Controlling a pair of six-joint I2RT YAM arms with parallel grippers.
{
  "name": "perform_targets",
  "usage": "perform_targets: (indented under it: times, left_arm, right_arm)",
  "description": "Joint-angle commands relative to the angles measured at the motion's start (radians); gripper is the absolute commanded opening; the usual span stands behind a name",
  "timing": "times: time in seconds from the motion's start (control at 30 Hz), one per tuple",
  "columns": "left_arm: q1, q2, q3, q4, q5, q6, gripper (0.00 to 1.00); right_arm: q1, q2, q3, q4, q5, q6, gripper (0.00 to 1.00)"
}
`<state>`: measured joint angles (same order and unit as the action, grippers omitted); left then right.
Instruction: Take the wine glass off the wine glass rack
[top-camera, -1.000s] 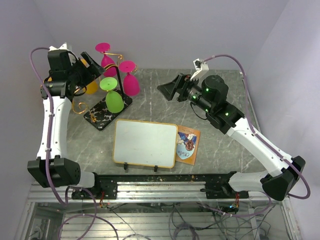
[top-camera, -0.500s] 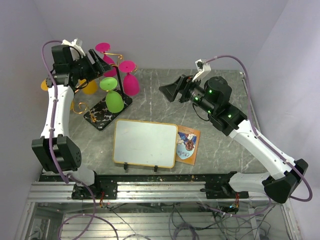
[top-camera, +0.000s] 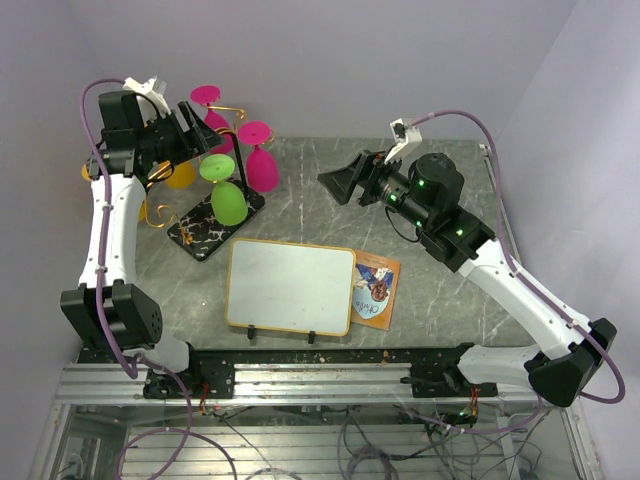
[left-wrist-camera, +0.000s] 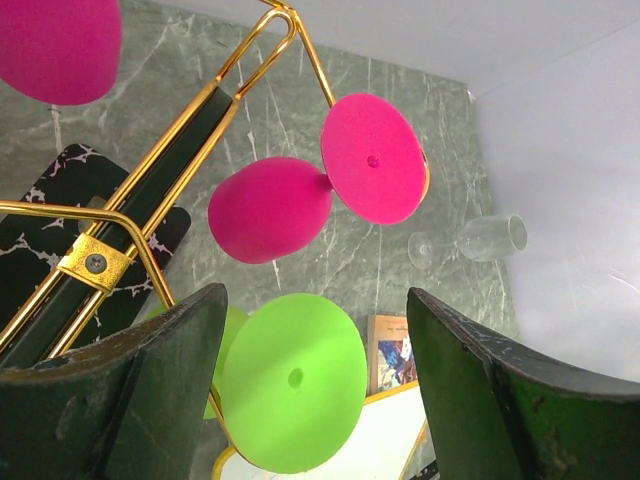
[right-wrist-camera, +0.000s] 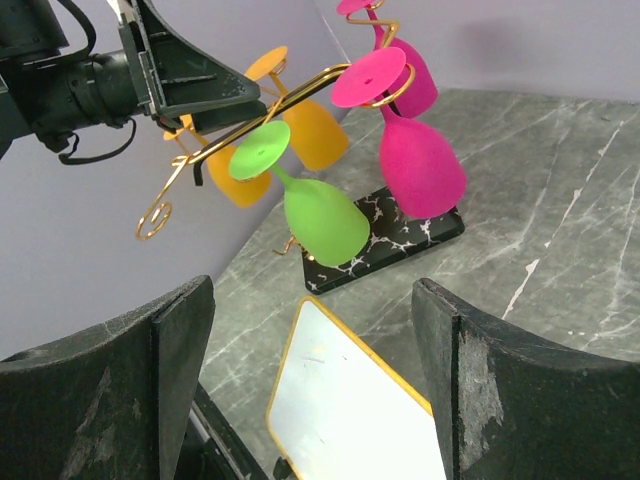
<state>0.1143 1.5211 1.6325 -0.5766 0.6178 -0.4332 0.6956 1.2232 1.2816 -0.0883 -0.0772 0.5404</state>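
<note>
The wine glass rack (top-camera: 213, 226) stands at the back left on its black marble-look base (right-wrist-camera: 398, 240), and several coloured wine glasses hang upside down from its gold arms (left-wrist-camera: 150, 170). Among them are a green glass (top-camera: 227, 201), a pink glass (top-camera: 262, 167) and an orange glass (top-camera: 180, 176). My left gripper (top-camera: 200, 135) is open, up beside the rack's top. In the left wrist view the green glass's foot (left-wrist-camera: 295, 380) shows between the fingers (left-wrist-camera: 130, 390), touching neither. My right gripper (top-camera: 340, 180) is open and empty in mid-air, right of the rack and pointing at it.
A gold-framed whiteboard (top-camera: 290, 286) lies flat in front of the rack, with a small picture card (top-camera: 376, 290) at its right edge. A clear glass (left-wrist-camera: 482, 238) lies on its side on the grey marble table (top-camera: 330, 215), far from the rack. Walls close the back and sides.
My left arm has swung its gripper slightly right, at the rack's top by the glass feet, its jaws narrowing slightly. The right arm has barely shifted.
</note>
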Motion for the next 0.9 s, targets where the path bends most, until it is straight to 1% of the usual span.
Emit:
perform_targets:
  times: [0.0,0.13,0.23,0.33,0.4,0.53,0.63,0.87]
  left_arm:
    - [0.0,0.019,0.057,-0.078,0.017,0.011,0.83]
    - [-0.009,0.066,0.1,-0.187,-0.004,0.065,0.83]
    - [-0.014,0.062,0.08,-0.188,0.023,0.071,0.81]
    - [-0.017,0.042,0.058,-0.176,0.017,0.062,0.8]
    - [-0.017,0.04,0.062,-0.199,0.001,0.073,0.77]
    - [-0.017,0.012,0.041,-0.197,0.019,0.06,0.72]
    - [-0.017,-0.009,0.03,-0.209,0.007,0.05,0.65]
    - [-0.018,-0.024,0.004,-0.204,0.019,-0.003,0.58]
  right_arm:
    - [-0.001,-0.02,-0.015,0.006,-0.003,-0.012,0.79]
    - [-0.001,-0.023,-0.017,0.007,0.002,-0.013,0.79]
    - [-0.002,-0.023,-0.02,0.011,0.001,-0.009,0.79]
    - [-0.002,-0.018,-0.018,0.008,-0.003,-0.006,0.79]
    - [-0.002,-0.018,-0.018,0.009,-0.005,-0.004,0.79]
    - [-0.001,-0.022,-0.022,0.008,-0.001,-0.003,0.79]
    - [-0.002,-0.024,-0.022,0.01,0.003,-0.002,0.79]
    - [-0.002,-0.022,-0.022,0.01,-0.005,0.002,0.79]
